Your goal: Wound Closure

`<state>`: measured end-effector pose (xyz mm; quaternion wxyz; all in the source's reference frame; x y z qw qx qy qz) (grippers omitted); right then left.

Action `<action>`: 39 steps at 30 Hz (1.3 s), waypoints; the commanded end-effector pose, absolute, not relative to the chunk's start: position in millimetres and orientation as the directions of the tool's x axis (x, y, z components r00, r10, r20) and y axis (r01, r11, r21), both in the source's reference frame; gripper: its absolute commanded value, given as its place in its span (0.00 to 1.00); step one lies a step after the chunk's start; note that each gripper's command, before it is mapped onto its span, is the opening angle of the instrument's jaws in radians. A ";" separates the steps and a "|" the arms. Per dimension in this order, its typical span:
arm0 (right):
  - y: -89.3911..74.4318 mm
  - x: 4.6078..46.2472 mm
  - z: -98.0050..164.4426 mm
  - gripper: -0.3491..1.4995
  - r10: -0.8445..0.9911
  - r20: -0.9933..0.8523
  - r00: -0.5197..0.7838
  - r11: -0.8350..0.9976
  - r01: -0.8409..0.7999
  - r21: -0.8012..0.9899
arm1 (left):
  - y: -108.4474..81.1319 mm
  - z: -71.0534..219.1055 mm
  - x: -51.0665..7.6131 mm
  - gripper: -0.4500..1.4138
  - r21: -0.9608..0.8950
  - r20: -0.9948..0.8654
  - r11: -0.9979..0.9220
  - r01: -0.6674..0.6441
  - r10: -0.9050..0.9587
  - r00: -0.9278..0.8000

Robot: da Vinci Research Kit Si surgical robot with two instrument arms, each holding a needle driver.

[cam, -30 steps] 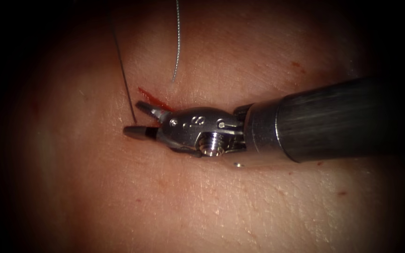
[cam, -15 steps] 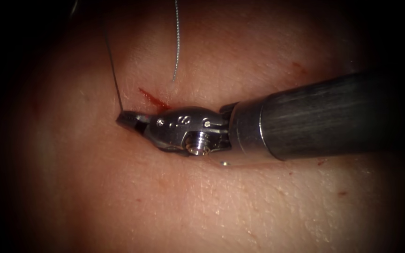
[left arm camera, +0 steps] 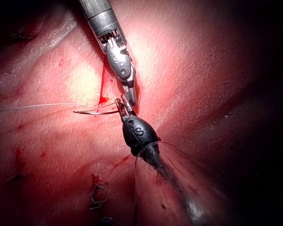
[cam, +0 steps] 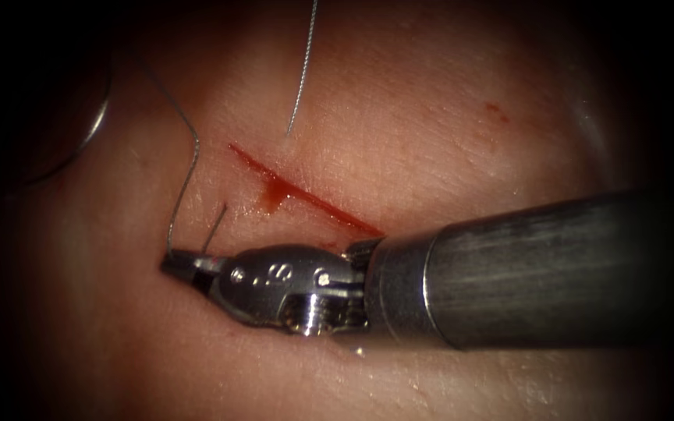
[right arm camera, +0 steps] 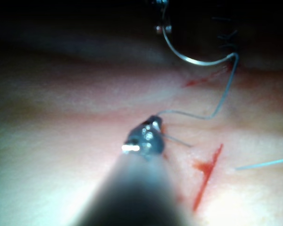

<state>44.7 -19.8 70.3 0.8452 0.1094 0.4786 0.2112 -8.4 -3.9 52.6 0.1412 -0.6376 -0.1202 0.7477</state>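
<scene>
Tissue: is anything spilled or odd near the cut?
Red fluid runs off the cut in a short drip onto the tissue. Nothing else: the right tool is shut on the thread, the left tool holds the needle at one end, seemingly out of the tissue.

**Endoscope view.** Light falls from above and in front. It is brightest on the tissue (cam: 431,101) beyond the right tool (cam: 177,263), and outside that pool the field darkens to black all round. Glare streaks run along the tool's shaft (cam: 540,273) and spot its wrist. A shadow lies on the tissue under the jaws.

**Left wrist view.** A strong pale glare sits on the tissue just beside the right tool.

**Right wrist view.** The tissue near the jaws is washed pale. The needle (right arm camera: 193,60) beyond them glints against darkness.
</scene>
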 end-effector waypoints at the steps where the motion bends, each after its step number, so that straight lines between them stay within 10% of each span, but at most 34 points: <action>1: -21.2 46.1 68.6 0.00 0.463 -0.769 0.440 0.886 -0.237 0.398 | -5.0 53.7 -8.9 0.00 -0.359 -0.920 -0.931 -0.061 0.364 -0.147; 11: -22.6 47.6 64.3 0.01 0.462 -0.779 0.423 0.887 -0.205 0.415 | -5.3 55.1 -8.3 0.00 -0.360 -0.916 -0.930 -0.078 0.368 -0.156; 13: -22.4 47.4 64.6 0.45 0.437 -0.792 0.427 0.900 -0.197 0.389 | -4.7 55.0 -7.4 0.00 -0.360 -0.913 -0.928 -0.100 0.372 -0.166; 16: -21.9 46.6 65.2 0.76 0.411 -0.798 0.440 0.912 -0.214 0.351 | -3.5 54.3 -5.5 0.00 -0.371 -0.905 -0.918 -0.142 0.392 -0.169; 39: -17.1 41.4 76.5 0.74 0.382 -0.771 0.510 0.914 -0.334 0.231 | -2.8 55.9 -4.7 0.00 -0.332 -0.921 -0.915 -0.228 0.367 -0.131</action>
